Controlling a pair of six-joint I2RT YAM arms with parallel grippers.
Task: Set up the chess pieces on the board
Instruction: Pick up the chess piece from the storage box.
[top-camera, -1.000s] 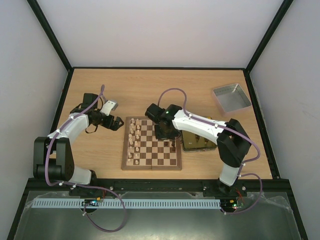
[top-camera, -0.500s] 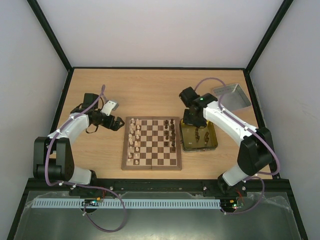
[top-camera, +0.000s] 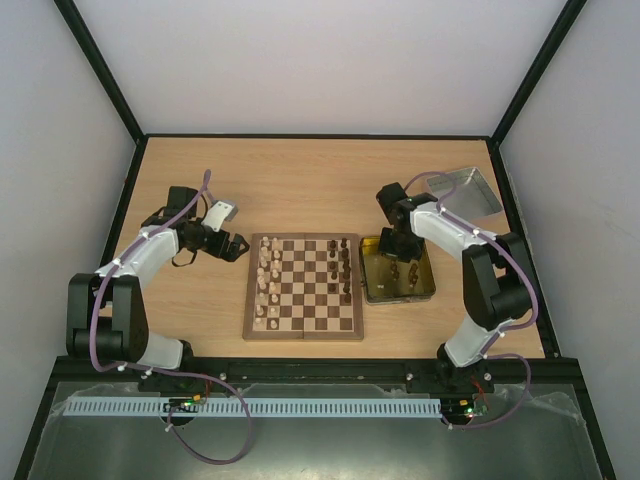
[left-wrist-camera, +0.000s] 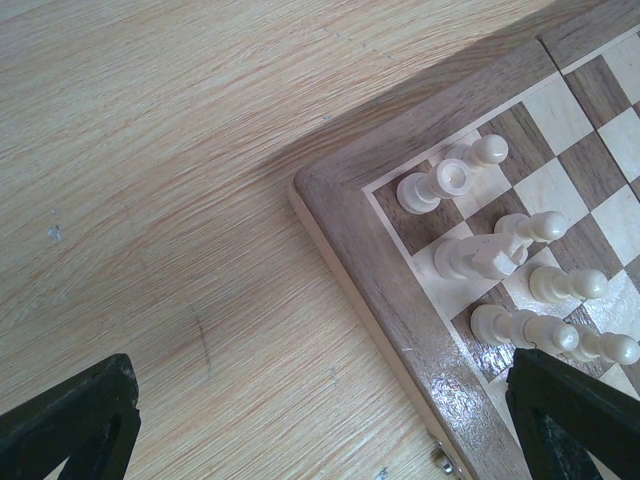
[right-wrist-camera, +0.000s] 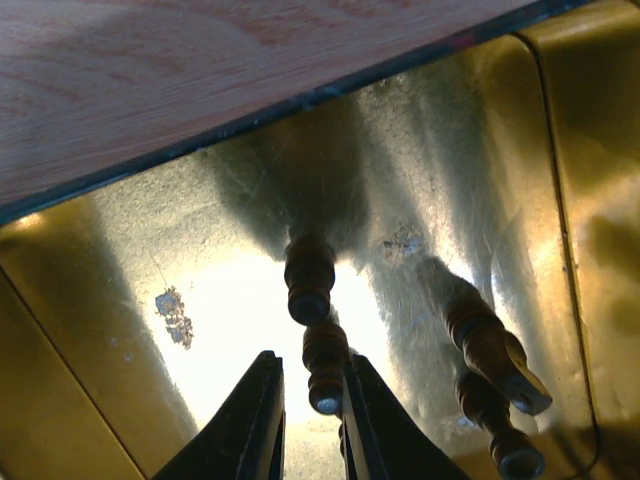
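My right gripper (right-wrist-camera: 312, 425) low inside shiny gold rectangular tin (right-wrist-camera: 120, 330), jaws a narrow slit either side of dark brown turned wooden pawn (right-wrist-camera: 325, 365); pinched or not, cannot tell. Five dark pieces (right-wrist-camera: 490, 345) crowd there. My left gripper (top-camera: 236, 245) gaping, empty, beside checkered wooden board (top-camera: 303, 333). Cream pieces (left-wrist-camera: 500, 250) along board's left edge. Silver-grey metal tray (top-camera: 463, 195) far right.

Top camera is overlooking the whole table (top-camera: 300, 170). Left wrist is facing the board (left-wrist-camera: 375, 300) closely; right wrist, the tin (right-wrist-camera: 120, 290).
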